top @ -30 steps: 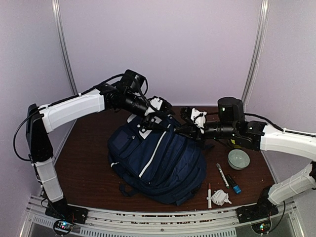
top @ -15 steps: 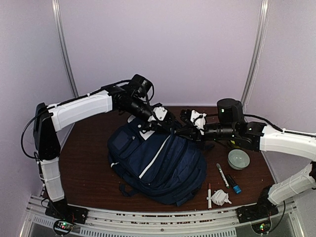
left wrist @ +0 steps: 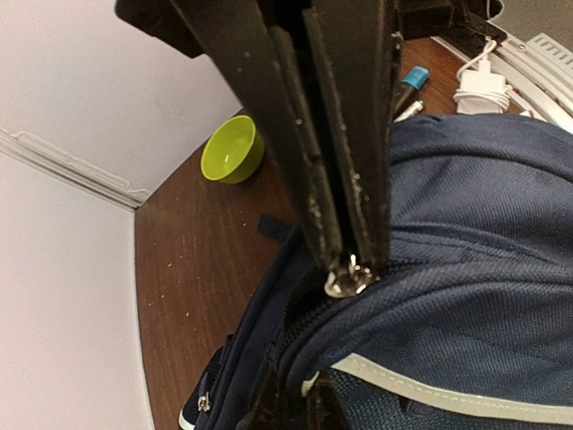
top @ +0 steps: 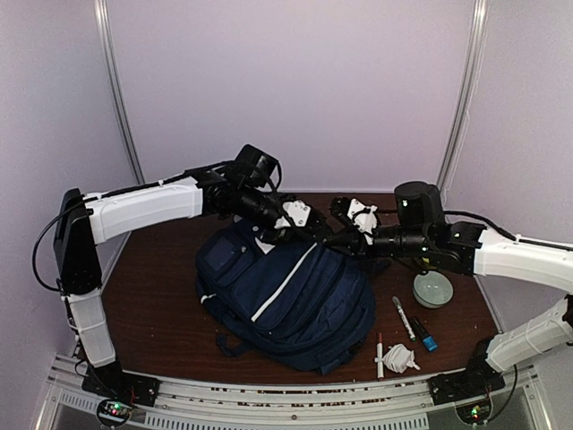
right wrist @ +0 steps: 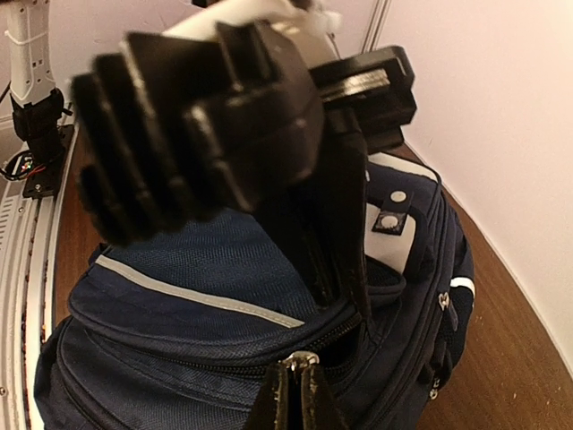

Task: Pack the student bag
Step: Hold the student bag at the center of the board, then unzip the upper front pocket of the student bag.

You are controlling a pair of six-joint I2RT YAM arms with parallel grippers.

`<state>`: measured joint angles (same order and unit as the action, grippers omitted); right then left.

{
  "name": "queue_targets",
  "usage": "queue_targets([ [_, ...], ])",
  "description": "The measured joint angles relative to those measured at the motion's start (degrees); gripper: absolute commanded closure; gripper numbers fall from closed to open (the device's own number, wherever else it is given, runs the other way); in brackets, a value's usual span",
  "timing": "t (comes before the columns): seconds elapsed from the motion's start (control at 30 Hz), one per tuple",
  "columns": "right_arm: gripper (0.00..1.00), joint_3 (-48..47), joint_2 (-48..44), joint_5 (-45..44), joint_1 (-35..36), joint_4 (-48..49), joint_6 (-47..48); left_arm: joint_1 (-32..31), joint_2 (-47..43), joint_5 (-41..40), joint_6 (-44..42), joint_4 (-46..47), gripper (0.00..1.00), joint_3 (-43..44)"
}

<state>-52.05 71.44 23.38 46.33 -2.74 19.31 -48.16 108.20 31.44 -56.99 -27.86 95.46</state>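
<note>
My left gripper (left wrist: 351, 255) just pinches shut on the fabric beside the zipper at its tips, right gripper (right wrist: 294, 394) is clamped on the zipper pull (right wrist: 302, 360), so I reckon the student bag (top: 295, 296) can unzip.

There are one student bag (top: 304, 296), two green bowls (top: 432, 289), three pens (top: 403, 316) (top: 424, 337) (top: 380, 354) and one white charger (top: 400, 357).

Both the left arm (top: 143, 204) and the right arm (top: 519, 258) have white moulded link covers, joined by black cylindrical joint housings. Black cables (top: 38, 255) run in loops outside the links. The left gripper (left wrist: 351, 269) has flat black fingers (left wrist: 295, 134) (pale scuffs fleck their edges). The bases (top: 112, 385) are black, and each has a small lit indicator beside it.
</note>
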Motion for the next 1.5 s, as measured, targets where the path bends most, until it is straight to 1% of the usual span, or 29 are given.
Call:
queue_targets([
  [0.07,0.92,0.85,-0.92,-1.18,0.31,-0.68,-2.01,-0.57,-1.57,-1.99,2.36,4.00,1.00,-3.15],
  [0.13,0.89,2.29,-2.05,-2.08,0.72,-0.59,-4.39,-1.29,-2.60,-3.52,4.24,6.82,1.00,-5.40],
  [0.27,0.85,4.20,-2.69,-3.04,0.87,-0.11,-7.67,-1.81,-2.78,-4.66,6.01,8.70,1.00,-6.45],
  [0.37,0.75,4.35,-2.62,-3.56,0.96,0.02,-9.44,-1.81,-2.78,-4.63,6.69,9.46,1.00,-6.78],
  [0.43,0.74,4.31,-2.29,-3.82,0.98,0.04,-10.21,-1.77,-2.78,-4.66,7.02,9.88,1.00,-6.86],
  [0.47,0.75,4.28,-2.10,-3.96,0.98,0.04,-10.51,-1.77,-2.78,-4.68,7.08,9.86,1.00,-6.88],
  [0.57,0.94,3.89,-1.60,-4.02,0.98,-0.20,-10.91,-1.75,-2.78,-4.85,7.26,9.97,1.00,-7.08],
  [0.6,0.98,3.74,-1.49,-4.02,1.03,-0.33,-10.67,-1.73,-2.78,-5.03,7.43,10.12,1.00,-7.10],
  [0.63,1.00,3.52,-1.38,-4.28,1.05,-0.48,-11.30,-1.70,-2.78,-5.27,7.69,10.40,1.00,-7.32],
  [0.83,1.00,3.21,-1.70,-6.54,1.03,-1.46,-12.26,-2.10,-3.39,-10.12,12.61,14.84,1.00,-9.64],
  [1.03,1.00,4.11,-3.56,-9.29,2.60,-1.64,-13.57,-1.53,-3.43,-13.66,21.00,19.21,1.00,-9.97],
  [1.2,1.00,6.84,-3.78,-11.41,6.93,-0.63,-16.72,-0.07,-3.43,-16.94,26.12,22.01,1.00,-9.94],
  [1.37,1.00,6.84,-1.66,-14.49,12.87,-0.72,-19.58,0.74,-3.48,-20.06,30.32,22.25,1.00,-9.22],
  [1.5,1.00,7.17,0.48,-14.49,15.19,1.92,-22.75,1.73,-4.20,-23.23,34.73,22.01,1.00,-8.74],
])
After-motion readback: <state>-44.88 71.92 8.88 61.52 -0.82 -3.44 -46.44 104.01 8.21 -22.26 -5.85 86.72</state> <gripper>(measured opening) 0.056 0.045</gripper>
